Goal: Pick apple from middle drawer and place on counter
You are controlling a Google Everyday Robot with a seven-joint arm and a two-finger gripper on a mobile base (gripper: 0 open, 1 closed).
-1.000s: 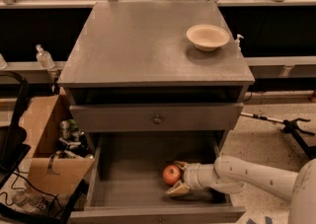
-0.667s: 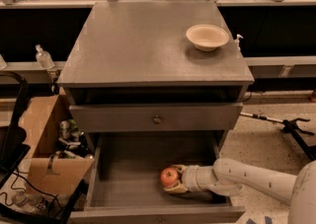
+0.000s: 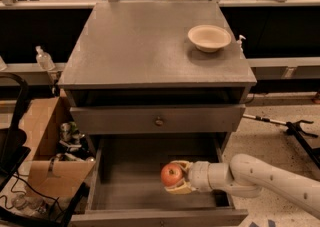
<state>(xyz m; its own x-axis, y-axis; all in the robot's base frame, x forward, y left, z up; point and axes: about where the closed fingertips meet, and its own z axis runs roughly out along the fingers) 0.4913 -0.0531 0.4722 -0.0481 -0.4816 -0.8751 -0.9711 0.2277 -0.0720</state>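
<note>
The apple (image 3: 171, 174), red-orange with a yellowish patch, sits between the fingers of my gripper (image 3: 177, 176) inside the open middle drawer (image 3: 135, 171). The gripper reaches in from the right on a white arm (image 3: 260, 178), and its pale fingers close around the apple's right side. The apple looks a little above the drawer's plank floor. The counter (image 3: 145, 41), the flat grey top of the cabinet, is above and behind.
A cream bowl (image 3: 209, 37) stands on the counter's right rear. A shut shallow drawer with a round knob (image 3: 159, 120) overhangs the open one. A cardboard box (image 3: 45, 146) with clutter is at the left. A black stand (image 3: 295, 131) lies on the floor at the right.
The gripper and the apple have shifted slightly left and forward in the drawer, and the apple now sits higher off the floor.
</note>
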